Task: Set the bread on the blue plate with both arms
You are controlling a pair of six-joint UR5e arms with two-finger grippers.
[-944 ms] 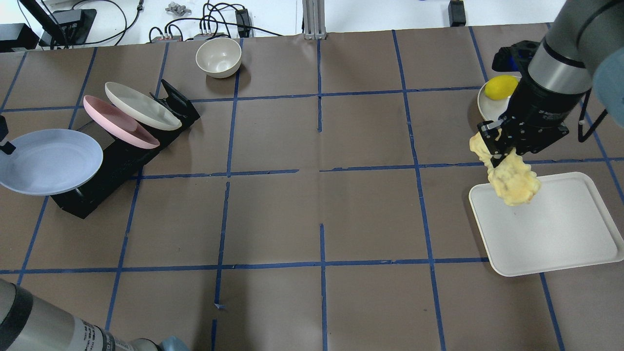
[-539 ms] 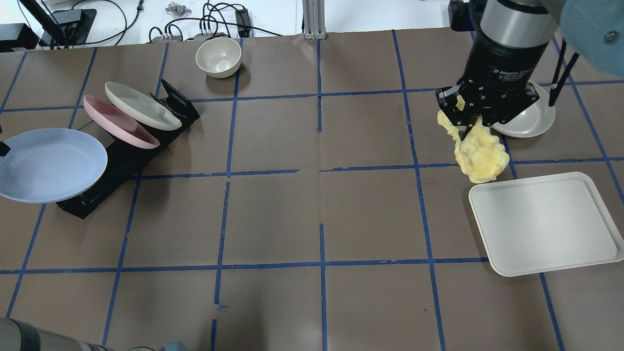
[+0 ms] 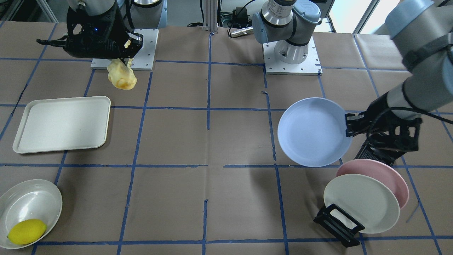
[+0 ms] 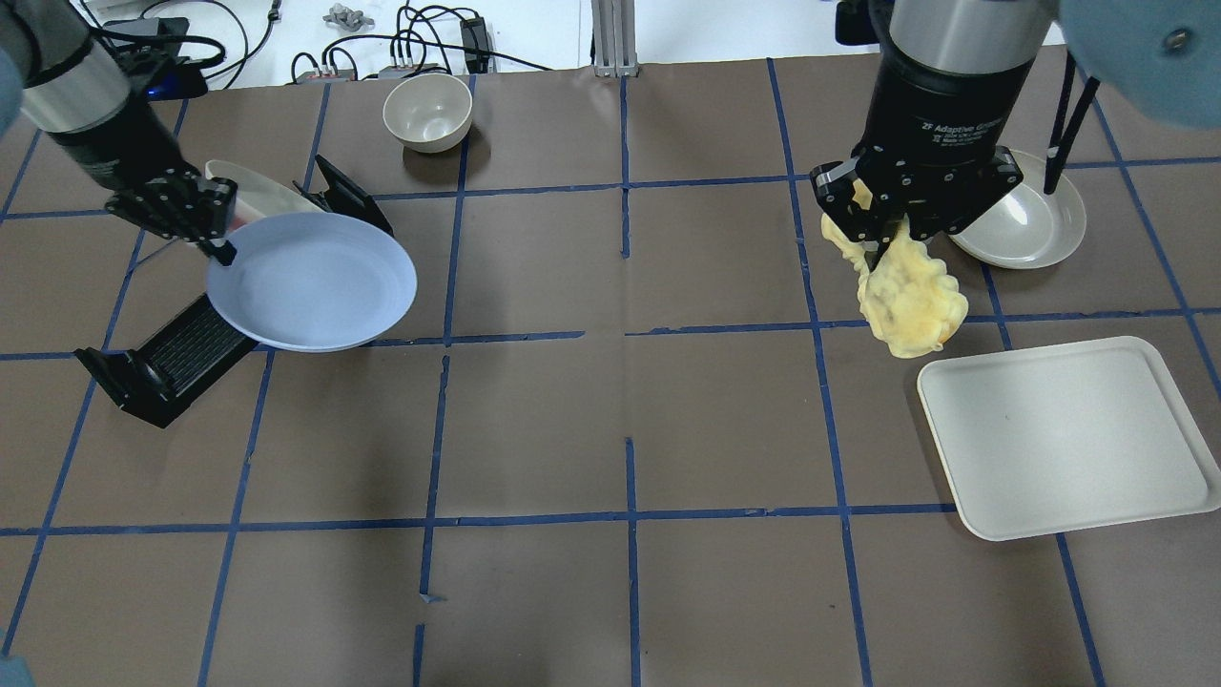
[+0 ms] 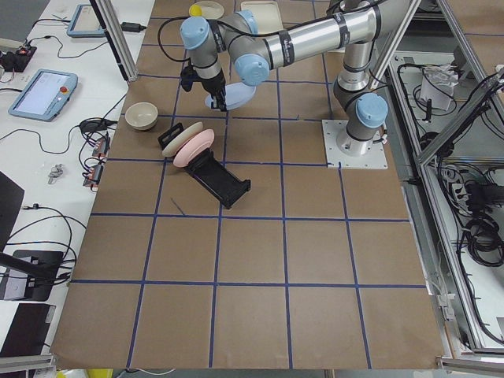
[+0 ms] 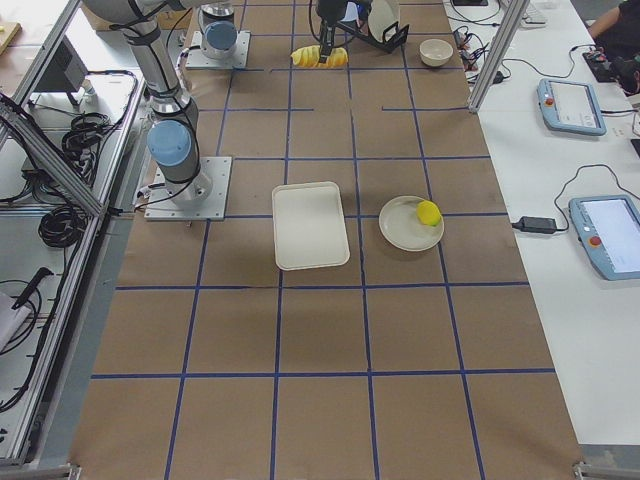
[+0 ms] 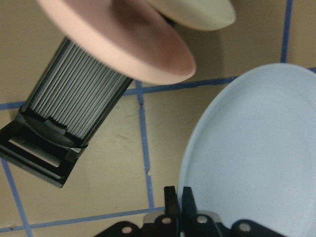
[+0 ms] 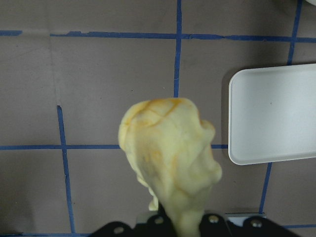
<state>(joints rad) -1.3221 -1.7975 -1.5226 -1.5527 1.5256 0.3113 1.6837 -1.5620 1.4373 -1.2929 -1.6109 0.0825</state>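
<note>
brown paper desk (image 4: 630, 420) taped in blue squares. toward the left edge, left gripper (image 4: 221, 246) clamped on the rim of the blue plate (image 4: 320, 281), held level, seemingly clear of the black rack (image 4: 167, 358). toward the far right corner, right gripper (image 4: 879, 235) pinched on the bread (image 4: 911, 305), dangling near the white tray (image 4: 1068, 439).

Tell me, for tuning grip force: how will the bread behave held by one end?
Probably soft: the bread looks pinched thin where the right gripper clamps it. Likely light, held by one end. Hanging free, it may swing.
</note>
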